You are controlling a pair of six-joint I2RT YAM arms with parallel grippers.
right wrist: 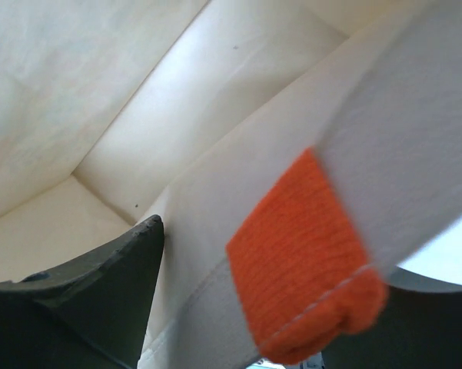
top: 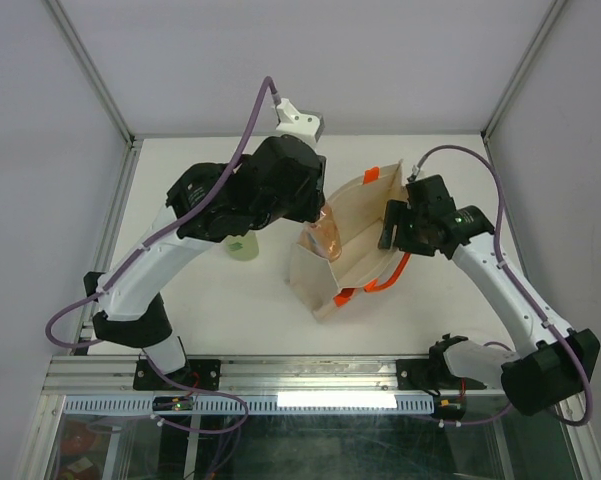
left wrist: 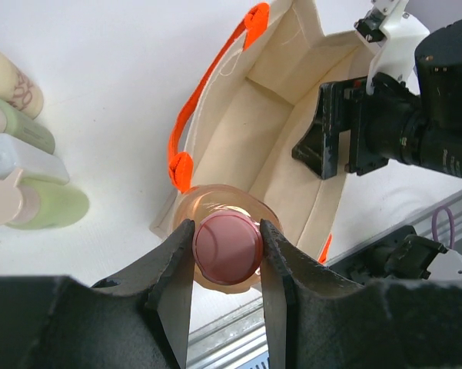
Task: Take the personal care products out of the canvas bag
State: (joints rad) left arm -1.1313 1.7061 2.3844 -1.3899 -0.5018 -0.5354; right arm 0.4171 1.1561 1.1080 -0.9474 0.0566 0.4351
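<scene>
My left gripper [left wrist: 227, 247] is shut on the pink cap of the pink-orange bottle [left wrist: 215, 206] and holds it upright over the left rim of the canvas bag [left wrist: 288, 115]. In the top view the bottle [top: 326, 236] hangs at the bag's [top: 360, 225] left wall, under the left gripper [top: 318, 215]. My right gripper [top: 390, 228] is open around the bag's right wall; its wrist view shows the cloth rim [right wrist: 238, 200] and an orange tab [right wrist: 307, 257] between the jaws. The bag's inside looks bare. Four other bottles [left wrist: 31, 154] are on the table to the left.
A pale green bottle [top: 243, 246] shows beneath my left arm. The bag's orange handles [top: 380, 285] hang toward the near edge. The white table [top: 220, 310] is walled by a metal frame [top: 110, 215] on both sides.
</scene>
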